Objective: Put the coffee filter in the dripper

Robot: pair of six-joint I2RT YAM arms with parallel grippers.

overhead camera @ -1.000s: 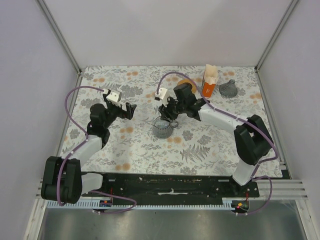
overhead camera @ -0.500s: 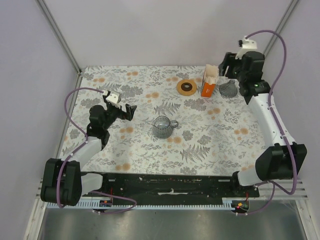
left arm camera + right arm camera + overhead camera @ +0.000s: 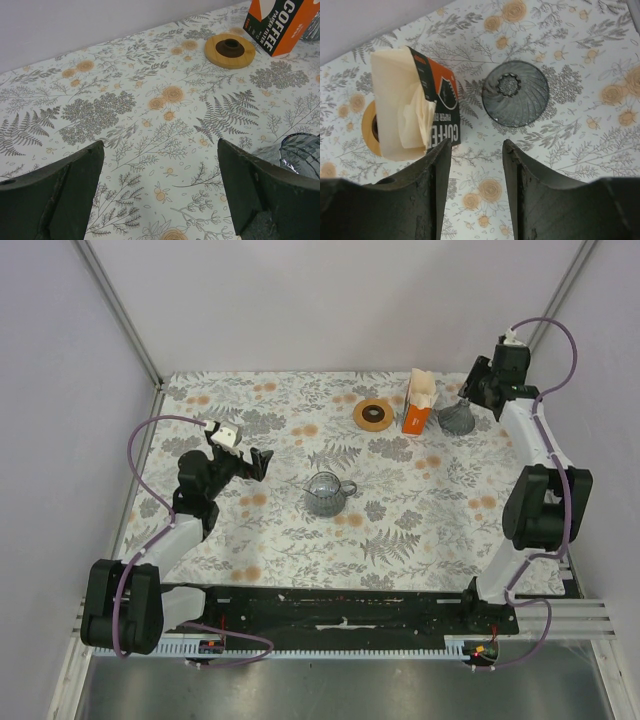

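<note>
1. Far left on the floral table (image 3: 420, 530), the left gripper (image 3: 257, 462) hangs well up, its fingers spread wide and empty.
2. To its right, near the table's middle, the glass jug (image 3: 325, 494) stands alone. It is grey, ribbed and see-through, with a small handle pointing right. It is near the left gripper but not touching it, and well apart from the right gripper.
3. Further back lies a flat tan collar (image 3: 373, 414).
4. Just right of that stands an orange carton (image 3: 416, 418), with cream filter papers (image 3: 402, 105) rising from its open top.
5. Beside the carton sits the dripper, a grey ribbed cone (image 3: 516, 93).
6. At the far right, the right gripper (image 3: 474, 145) hovers above the carton and the cone, fingers parted and holding nothing.
</note>
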